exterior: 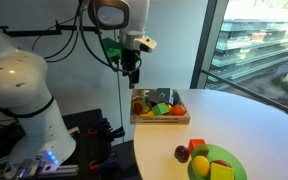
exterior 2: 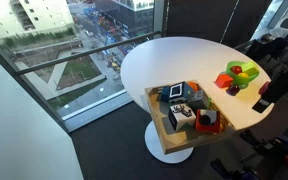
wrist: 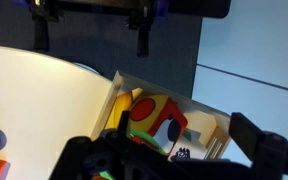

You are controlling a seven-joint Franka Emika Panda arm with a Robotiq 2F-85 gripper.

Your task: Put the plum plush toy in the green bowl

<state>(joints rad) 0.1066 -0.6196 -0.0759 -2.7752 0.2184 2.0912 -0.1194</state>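
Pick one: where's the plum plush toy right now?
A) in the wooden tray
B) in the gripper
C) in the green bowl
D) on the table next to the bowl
D: in an exterior view the plum plush toy sits on the white table just outside the green bowl, while the gripper is up near the wooden tray, holding nothing.

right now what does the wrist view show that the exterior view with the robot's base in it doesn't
Wrist only: a close look down into the wooden tray, with a red and yellow toy inside. Exterior only: the green bowl, the robot's white base, the window. Both: the tray, the purple ball and the white table.
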